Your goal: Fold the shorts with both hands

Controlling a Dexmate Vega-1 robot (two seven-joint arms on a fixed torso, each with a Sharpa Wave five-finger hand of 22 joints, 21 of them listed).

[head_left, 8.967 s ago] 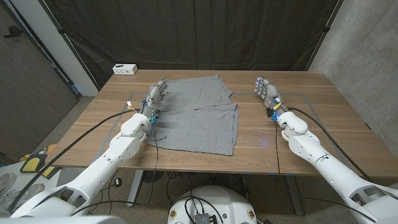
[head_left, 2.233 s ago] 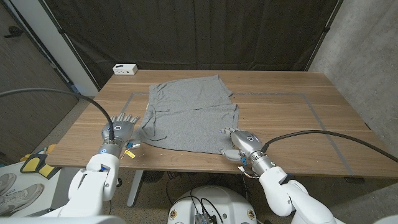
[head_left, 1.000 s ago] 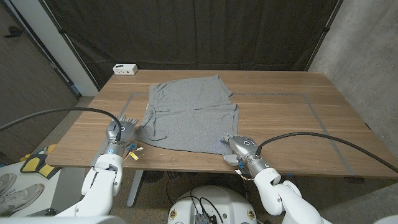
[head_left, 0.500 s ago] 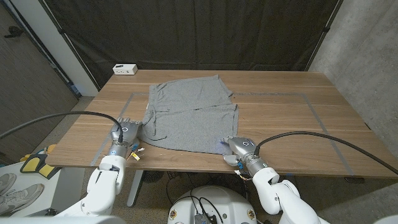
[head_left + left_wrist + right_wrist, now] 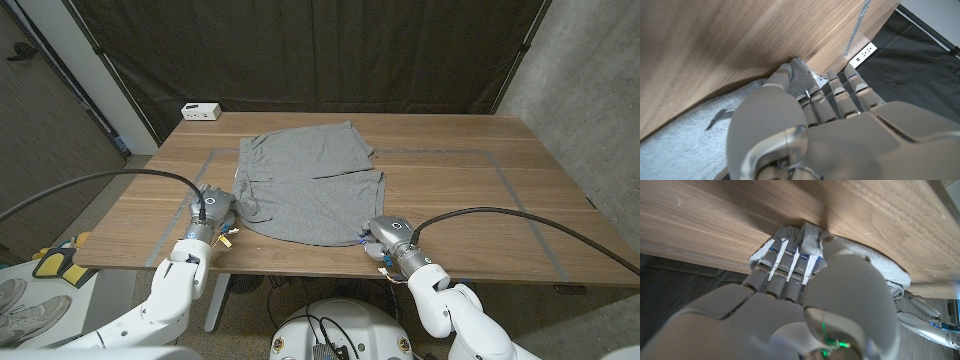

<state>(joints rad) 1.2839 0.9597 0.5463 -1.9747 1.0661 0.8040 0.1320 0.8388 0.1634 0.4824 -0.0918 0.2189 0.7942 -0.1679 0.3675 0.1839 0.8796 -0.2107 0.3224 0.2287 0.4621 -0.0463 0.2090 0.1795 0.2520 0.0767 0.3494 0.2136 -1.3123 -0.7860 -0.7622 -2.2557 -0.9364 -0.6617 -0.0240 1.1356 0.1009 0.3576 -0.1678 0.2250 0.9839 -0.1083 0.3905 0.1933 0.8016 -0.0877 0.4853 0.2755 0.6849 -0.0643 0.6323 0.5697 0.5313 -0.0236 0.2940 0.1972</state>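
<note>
— Hands first: what are they holding?
— Left hand (image 5: 212, 208) and right hand (image 5: 385, 236) each pinch a near corner of the grey shorts (image 5: 305, 182), which lie flat mid-surface (image 5: 470, 185).
— Why both corners?
— Probably to lift that edge evenly and fold it away.

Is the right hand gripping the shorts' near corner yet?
Yes: in the right wrist view the right hand has its fingers and thumb closed on a fold of the grey shorts.

Grey shorts (image 5: 308, 182) spread flat mid-table, near corners pinched
</note>
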